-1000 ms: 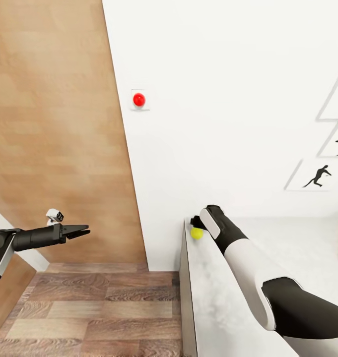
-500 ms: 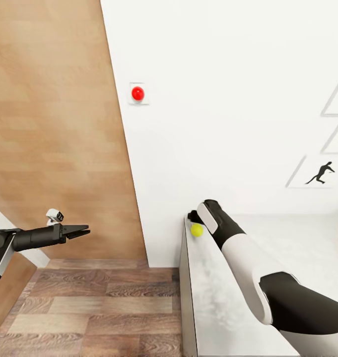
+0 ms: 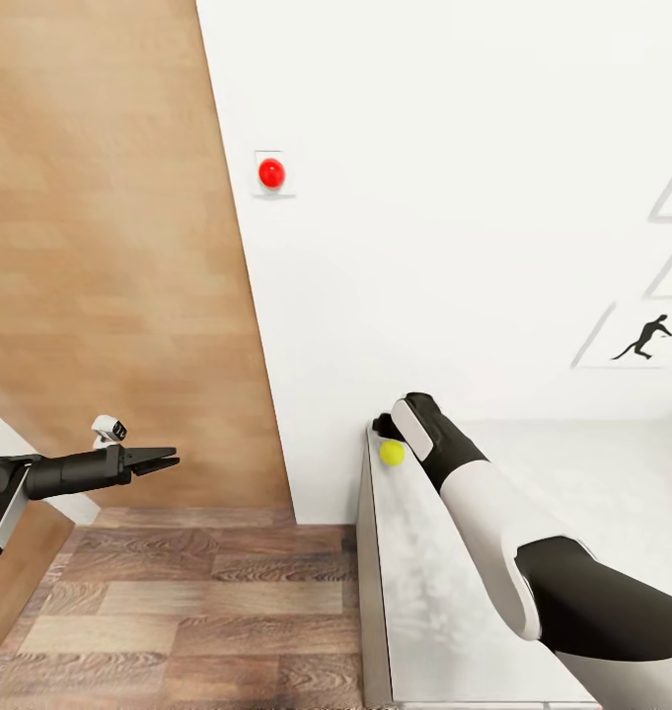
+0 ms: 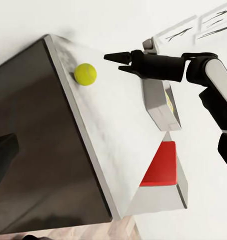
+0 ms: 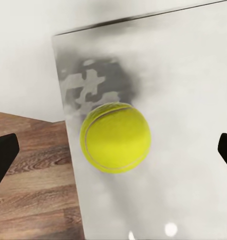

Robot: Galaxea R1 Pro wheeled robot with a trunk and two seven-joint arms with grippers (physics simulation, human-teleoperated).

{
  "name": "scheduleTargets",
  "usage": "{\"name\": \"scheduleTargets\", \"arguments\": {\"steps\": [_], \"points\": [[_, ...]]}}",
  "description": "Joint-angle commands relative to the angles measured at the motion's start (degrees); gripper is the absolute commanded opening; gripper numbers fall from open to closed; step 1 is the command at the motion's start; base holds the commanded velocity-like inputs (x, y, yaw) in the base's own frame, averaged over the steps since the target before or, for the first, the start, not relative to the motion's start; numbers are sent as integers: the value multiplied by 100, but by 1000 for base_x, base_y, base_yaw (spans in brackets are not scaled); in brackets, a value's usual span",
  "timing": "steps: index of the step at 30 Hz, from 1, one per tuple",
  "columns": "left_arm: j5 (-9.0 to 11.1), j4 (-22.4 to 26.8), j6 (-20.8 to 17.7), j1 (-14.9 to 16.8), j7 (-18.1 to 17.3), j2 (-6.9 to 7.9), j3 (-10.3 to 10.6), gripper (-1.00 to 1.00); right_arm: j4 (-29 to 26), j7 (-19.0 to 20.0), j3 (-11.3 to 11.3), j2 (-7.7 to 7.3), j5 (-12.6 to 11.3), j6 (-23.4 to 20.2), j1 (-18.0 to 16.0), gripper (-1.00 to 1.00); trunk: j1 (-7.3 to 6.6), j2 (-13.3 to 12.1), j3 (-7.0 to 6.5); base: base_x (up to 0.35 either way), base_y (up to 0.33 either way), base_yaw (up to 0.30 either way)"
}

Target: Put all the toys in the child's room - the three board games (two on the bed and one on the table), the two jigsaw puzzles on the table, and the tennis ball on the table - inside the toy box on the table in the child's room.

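The yellow tennis ball [image 3: 392,453] rests on the pale speckled table [image 3: 424,592] near its far left corner, close to the wall. My right gripper [image 3: 385,427] hovers just behind and above the ball, open and holding nothing. In the right wrist view the ball [image 5: 115,137] lies between the two dark fingertips [image 5: 3,155], which stay apart from it. The left wrist view shows the right gripper [image 4: 115,62] beside the ball [image 4: 85,74]. The light-grey toy box [image 4: 156,102] has something yellow in it. My left gripper [image 3: 168,460] hangs open over the floor.
A white wall with a red button [image 3: 271,174] and black player silhouettes [image 3: 649,338] stands behind the table. A wood-panelled wall [image 3: 109,247] and plank floor [image 3: 178,611] lie to the left. The table's dark side [image 4: 38,150] drops to the floor.
The head view has shifted slightly, so the wall button sits higher. The right gripper stays by the ball and the left arm has not moved.
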State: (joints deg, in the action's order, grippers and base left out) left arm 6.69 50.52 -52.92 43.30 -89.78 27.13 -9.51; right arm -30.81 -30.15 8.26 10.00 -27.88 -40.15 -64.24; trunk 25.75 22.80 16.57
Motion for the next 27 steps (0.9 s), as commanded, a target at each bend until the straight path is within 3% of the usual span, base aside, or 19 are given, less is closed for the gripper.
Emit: {"name": "scheduleTargets", "arguments": {"steps": [1, 27], "points": [[-1, 1, -61, 3, -22, 3, 2, 100, -4, -53, 17, 0, -51, -11, -6, 100, 3, 12, 21, 0, 0, 0], [-1, 2, -60, 3, -22, 3, 2, 100, -4, -53, 26, 0, -42, -1, -26, 100, 3, 12, 267, 0, 0, 0]]}}
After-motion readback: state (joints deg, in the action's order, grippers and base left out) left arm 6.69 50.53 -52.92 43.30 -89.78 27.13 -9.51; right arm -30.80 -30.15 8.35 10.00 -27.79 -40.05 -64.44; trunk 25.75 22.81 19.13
